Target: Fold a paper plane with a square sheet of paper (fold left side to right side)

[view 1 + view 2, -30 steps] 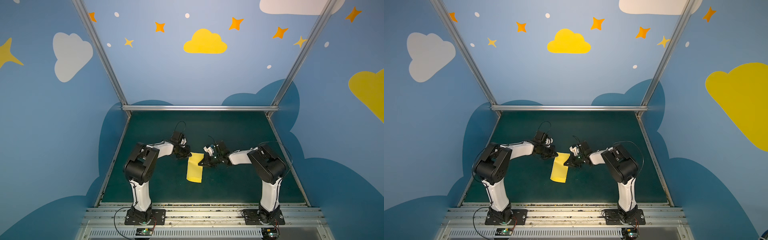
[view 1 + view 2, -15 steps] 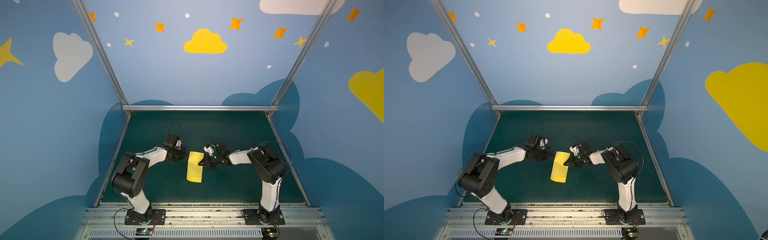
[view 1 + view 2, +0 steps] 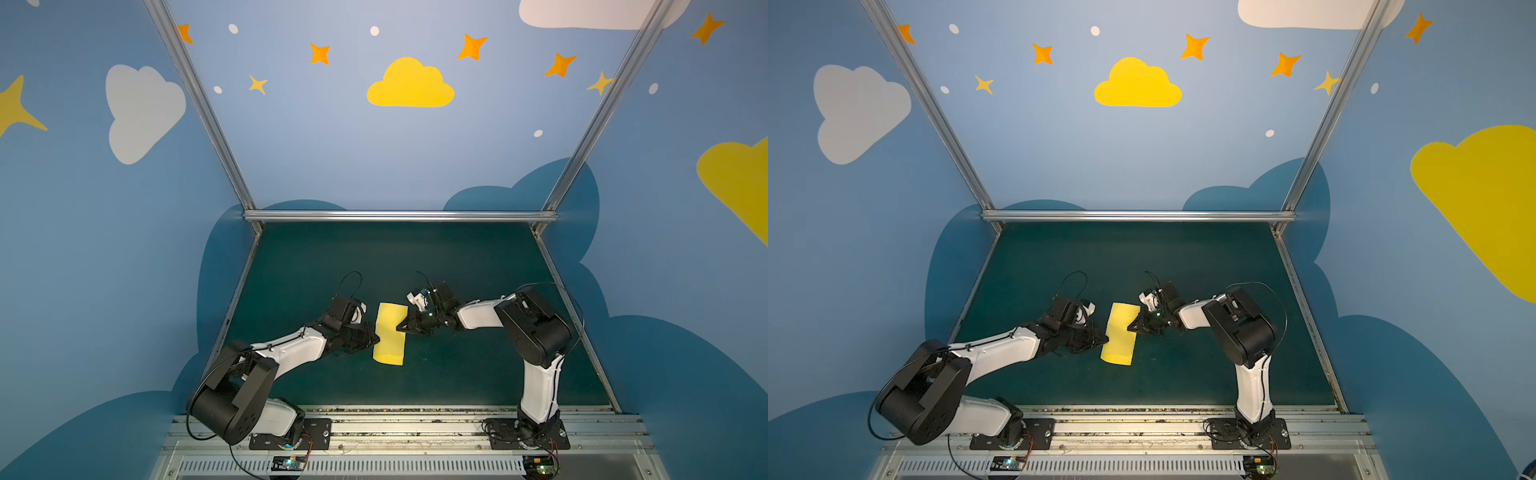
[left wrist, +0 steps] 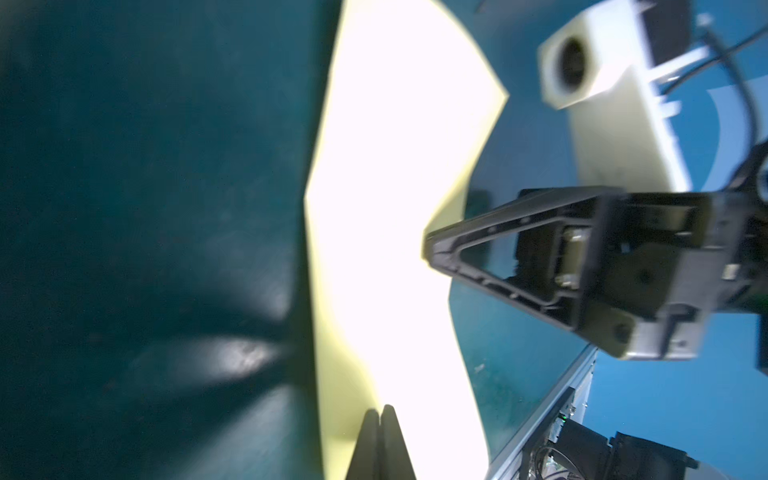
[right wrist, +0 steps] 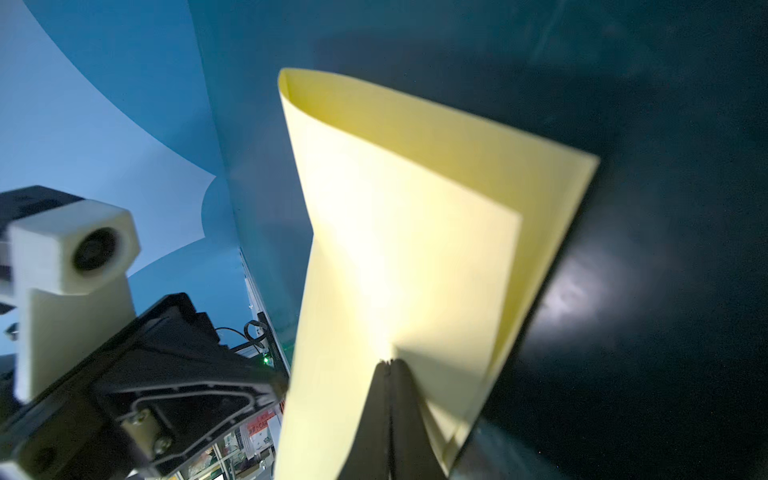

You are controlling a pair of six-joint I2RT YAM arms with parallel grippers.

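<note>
The square sheet of paper [image 3: 390, 337] [image 3: 1120, 338] lies on the green mat, folded in half into a pale yellow upright rectangle. No paper plane is in view. My left gripper [image 3: 376, 338] [image 3: 1105, 340] [image 4: 380, 409] is shut, its tips resting on the paper's left folded edge about midway along. My right gripper [image 3: 400, 327] [image 3: 1130, 328] [image 5: 390, 361] is shut too, with its tips pressing on the top layer near the right edges. In the right wrist view the paper [image 5: 415, 228] has a rounded, uncreased fold at its far end, and the top layer stops short of the bottom layer.
The green mat [image 3: 478, 374] is bounded by an aluminium rail [image 3: 399, 215] at the back and blue painted walls at the sides. Both arm bases stand on the metal rail [image 3: 415, 428] at the front. The two grippers face each other across the narrow paper.
My left gripper has slid from the paper's far left corner down along the folded edge towards the front, and that arm's elbow has dropped low. The right arm and the paper have stayed put.
</note>
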